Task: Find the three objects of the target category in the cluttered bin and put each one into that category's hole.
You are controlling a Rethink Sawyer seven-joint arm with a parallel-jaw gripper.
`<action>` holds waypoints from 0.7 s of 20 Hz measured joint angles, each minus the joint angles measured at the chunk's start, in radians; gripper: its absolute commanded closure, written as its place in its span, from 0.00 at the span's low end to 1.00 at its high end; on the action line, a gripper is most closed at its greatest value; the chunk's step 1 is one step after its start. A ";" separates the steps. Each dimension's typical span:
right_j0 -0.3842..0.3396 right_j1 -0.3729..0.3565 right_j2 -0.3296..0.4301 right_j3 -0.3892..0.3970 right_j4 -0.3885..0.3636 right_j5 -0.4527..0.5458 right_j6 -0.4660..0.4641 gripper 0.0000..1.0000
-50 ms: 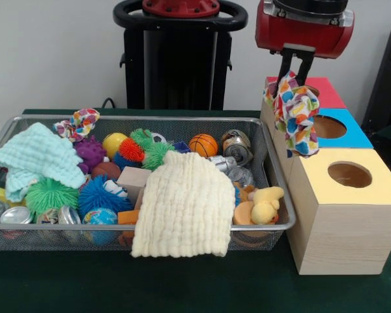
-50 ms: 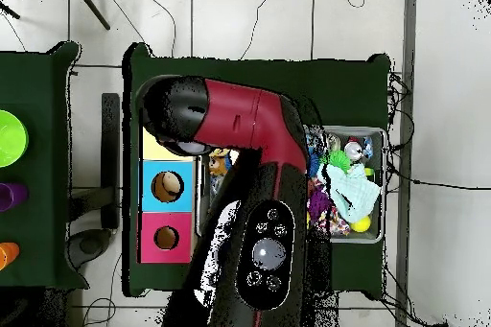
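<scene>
I have the gripper [image 1: 296,70] closed on the patterned cloth [image 1: 297,117], which hangs in the air above the row of 3 boxes, beside the right end of the wire bin [image 1: 274,156]. The cloth hangs over the yellow box. The yellow box [image 1: 371,189] with its own hole stands nearest to the front edge of the table.

I judge this cloth as very light and soft. It has no stiffness, so it folds and swings under the claw, and it can catch on the rim of a hole instead of falling through. The hold is at the top of the bunch, and this seems good to me, because the long part points down and can enter first.

The cloth is white with many small patches of red, blue, yellow, orange and green. It is crumpled in loose folds.

In the bin I see a similar patterned cloth [image 1: 78,122] at the far left corner, a mint cloth [image 1: 36,156] below it and a cream cloth [image 1: 182,205] over the front rim. In the overhead view the arm [image 2: 254,165] covers the held cloth.
</scene>
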 measured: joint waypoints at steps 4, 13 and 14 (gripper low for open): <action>0.003 0.000 -0.002 0.000 0.000 0.000 0.018 1.00; 0.008 0.000 -0.003 0.000 0.000 0.000 0.031 1.00; 0.009 0.000 -0.003 0.000 0.000 0.000 0.031 1.00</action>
